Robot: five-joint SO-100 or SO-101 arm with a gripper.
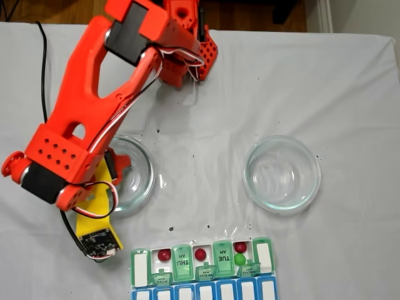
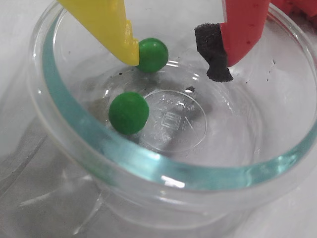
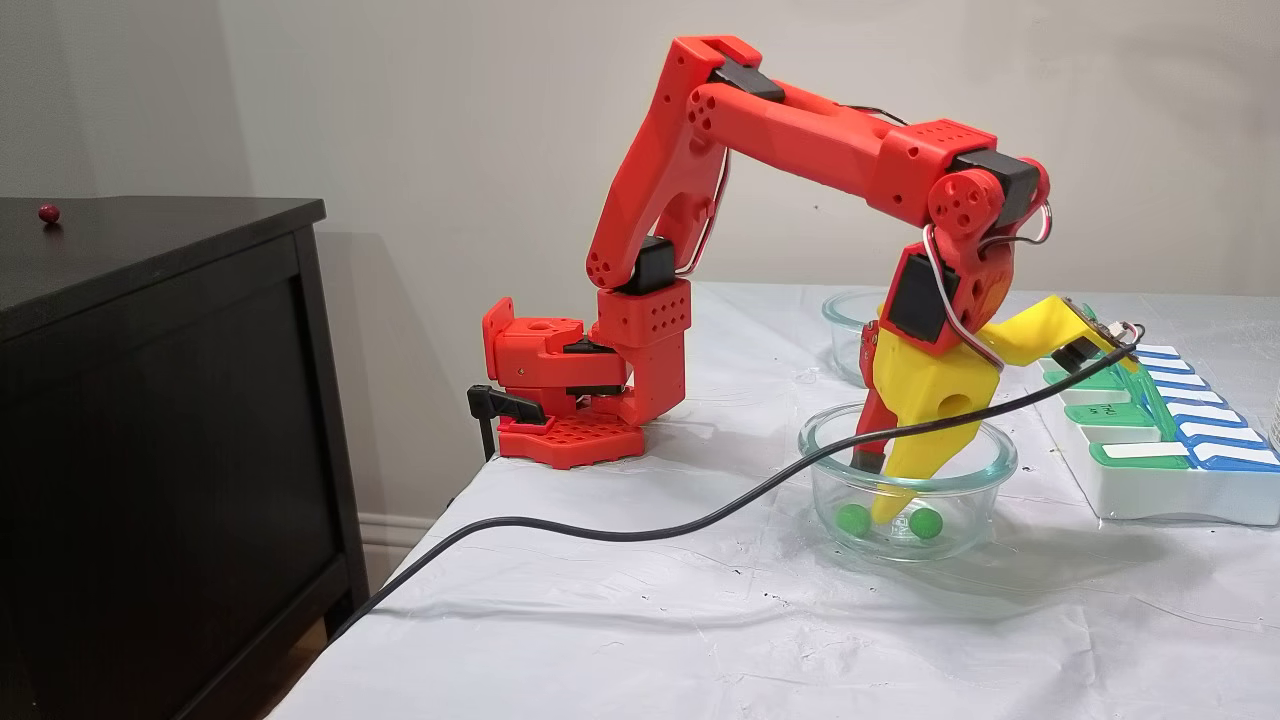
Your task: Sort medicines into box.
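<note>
The gripper (image 2: 181, 59) reaches down into a glass bowl (image 2: 74, 134), its jaws spread apart with nothing clamped between them. In the wrist view the yellow finger (image 2: 106, 22) stands at the upper left and the red finger (image 2: 245, 29), tipped with a black foam pad (image 2: 213, 52), at the upper right. One green ball (image 2: 152, 54) touches the tip of the yellow finger on its inner side, in the gap between the jaws. A second green ball (image 2: 129, 112) lies on the bowl's floor below the yellow finger, outside the gap.

Seen from the side, the jaws (image 3: 880, 490) stand nearly upright inside the bowl (image 3: 990, 460), with a green ball on either side of the yellow tip.

In the view from above, the pill box (image 1: 265, 253) lies beyond the bowl on the white cloth (image 1: 206, 156), away from the jaws. Three of its open white compartments each hold a red ball (image 1: 164, 255), and the rightmost of these also holds a green ball (image 1: 239, 259). A second glass bowl (image 1: 281, 174) stands well apart.
</note>
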